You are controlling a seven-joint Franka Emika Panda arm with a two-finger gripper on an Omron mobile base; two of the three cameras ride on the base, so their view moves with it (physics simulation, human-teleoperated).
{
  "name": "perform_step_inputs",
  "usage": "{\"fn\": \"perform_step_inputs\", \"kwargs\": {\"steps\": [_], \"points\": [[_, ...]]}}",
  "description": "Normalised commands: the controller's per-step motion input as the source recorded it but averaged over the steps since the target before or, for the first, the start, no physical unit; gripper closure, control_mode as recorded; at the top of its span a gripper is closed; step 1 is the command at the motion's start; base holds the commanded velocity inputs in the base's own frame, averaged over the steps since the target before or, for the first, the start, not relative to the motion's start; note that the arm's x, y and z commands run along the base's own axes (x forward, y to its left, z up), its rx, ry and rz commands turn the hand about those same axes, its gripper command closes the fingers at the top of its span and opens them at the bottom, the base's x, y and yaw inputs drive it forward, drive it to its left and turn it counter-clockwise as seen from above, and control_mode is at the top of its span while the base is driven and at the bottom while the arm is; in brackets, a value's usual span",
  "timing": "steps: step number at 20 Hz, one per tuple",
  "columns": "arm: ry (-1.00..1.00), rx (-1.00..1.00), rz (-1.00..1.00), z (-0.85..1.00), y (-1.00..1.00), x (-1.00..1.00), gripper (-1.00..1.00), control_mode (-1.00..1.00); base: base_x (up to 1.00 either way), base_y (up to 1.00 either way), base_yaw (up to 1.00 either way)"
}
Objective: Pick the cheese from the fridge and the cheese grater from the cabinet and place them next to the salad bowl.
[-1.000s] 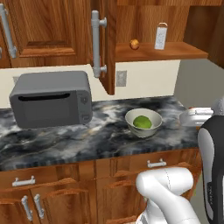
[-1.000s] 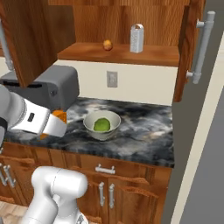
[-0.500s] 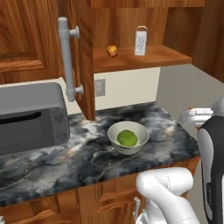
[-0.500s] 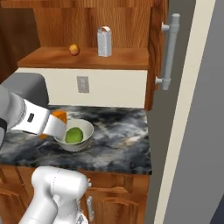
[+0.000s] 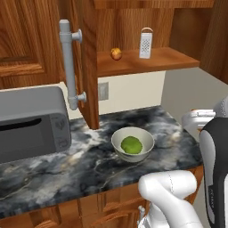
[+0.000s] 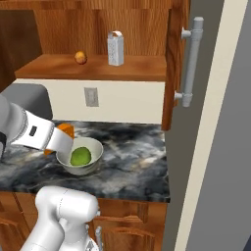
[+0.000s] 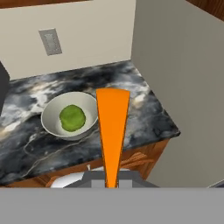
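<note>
Cheese (image 7: 112, 127) clamped in gripper (image 7: 112, 180), still short of salad bowl (image 7: 51, 127)

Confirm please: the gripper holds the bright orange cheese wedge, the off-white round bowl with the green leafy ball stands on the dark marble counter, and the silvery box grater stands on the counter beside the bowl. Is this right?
Not entirely. The silvery box grater stands on the wooden cabinet shelf, not on the counter; the left base view shows it. The rest holds: the gripper holds the bright orange cheese wedge, and the off-white round bowl stands on the dark marble counter.
</note>
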Motion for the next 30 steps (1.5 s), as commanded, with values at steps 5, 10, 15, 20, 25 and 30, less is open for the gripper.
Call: {"fn": "perform_step_inputs", "kwargs": {"steps": [5, 10, 15, 20, 25, 30], "points": [[0.00, 0.00, 0.00, 0.00, 0.00, 0.00, 1.00, 1.00, 0.04, 0.00, 0.00], [0.00, 0.00, 0.00, 0.00, 0.00, 0.00, 1.00, 1.00, 0.00, 0.00, 0.00], [0.00, 0.00, 0.00, 0.00, 0.00, 0.00, 1.00, 1.00, 0.00, 0.00, 0.00], [0.00, 0.00, 0.00, 0.00, 0.00, 0.05, 1.00, -1.00, 0.00, 0.00, 0.00], [0.09, 0.00, 0.11, 0.00, -0.38, 0.85, 1.00, -1.00, 0.00, 0.00, 0.00], [0.03, 0.00, 0.11, 0.00, -0.31, 0.68, 1.00, -1.00, 0.00, 0.00, 0.00]]}}
